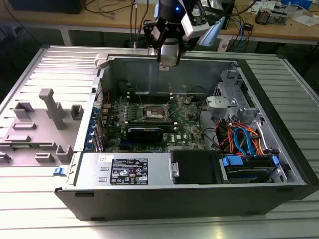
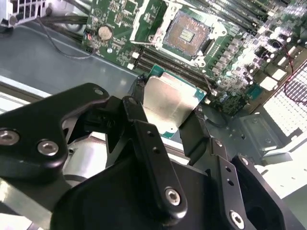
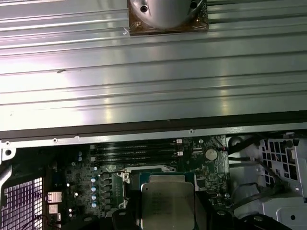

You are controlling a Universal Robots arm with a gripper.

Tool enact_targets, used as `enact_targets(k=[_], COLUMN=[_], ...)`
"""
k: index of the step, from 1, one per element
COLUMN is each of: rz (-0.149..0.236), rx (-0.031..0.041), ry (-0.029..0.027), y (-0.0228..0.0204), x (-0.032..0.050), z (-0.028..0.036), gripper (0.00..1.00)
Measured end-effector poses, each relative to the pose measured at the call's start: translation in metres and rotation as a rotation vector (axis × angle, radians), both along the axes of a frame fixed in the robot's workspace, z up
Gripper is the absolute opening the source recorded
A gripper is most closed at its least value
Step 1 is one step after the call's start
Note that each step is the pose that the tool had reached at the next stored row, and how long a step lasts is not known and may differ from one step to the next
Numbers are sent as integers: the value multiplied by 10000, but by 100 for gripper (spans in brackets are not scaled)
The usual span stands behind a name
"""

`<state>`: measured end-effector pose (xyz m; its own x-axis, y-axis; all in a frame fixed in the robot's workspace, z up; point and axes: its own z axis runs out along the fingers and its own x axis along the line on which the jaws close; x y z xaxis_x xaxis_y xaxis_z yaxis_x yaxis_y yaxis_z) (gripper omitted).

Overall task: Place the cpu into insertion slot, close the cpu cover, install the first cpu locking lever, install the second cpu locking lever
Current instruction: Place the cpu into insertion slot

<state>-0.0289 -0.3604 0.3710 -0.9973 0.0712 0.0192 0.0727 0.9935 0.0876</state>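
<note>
My gripper (image 2: 168, 109) is shut on the cpu (image 2: 169, 101), a flat silver-topped chip on a green carrier edge, held by two opposite sides between black fingers (image 2: 138, 108). In the first wrist view the cpu (image 3: 167, 203) hangs over the motherboard, held by the gripper (image 3: 167, 214). The insertion slot (image 2: 186, 32) lies apart from the chip, with its contact field bare and a silvery frame around it. The cpu cover (image 2: 144, 21) seems swung aside at the slot's edge. In the exterior view the gripper (image 1: 168, 59) hovers at the case's rear wall, well above the insertion slot (image 1: 153, 112).
The open computer case (image 1: 279, 114) lies on a ribbed metal table. Inside it are a black card (image 1: 144, 132), a power supply (image 1: 124, 172), and a drive cage with blue and orange cables (image 1: 244, 142). A grey fixture (image 1: 50, 107) stands at the exterior view's left. Memory slots (image 3: 134, 151) run beside the slot.
</note>
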Motion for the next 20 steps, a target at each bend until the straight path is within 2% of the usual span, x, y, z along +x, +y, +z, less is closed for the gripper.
enact_targets(k=[1, 4, 9, 20], rz=[-15, -51, -506, -539], rx=[-5, -28, -49, -56], ry=[0, 0, 0, 1], y=[-24, -54, -67, -73], x=[0, 0, 0, 0], z=[-1, -4, -15, -15], gripper=[54, 54, 54, 54])
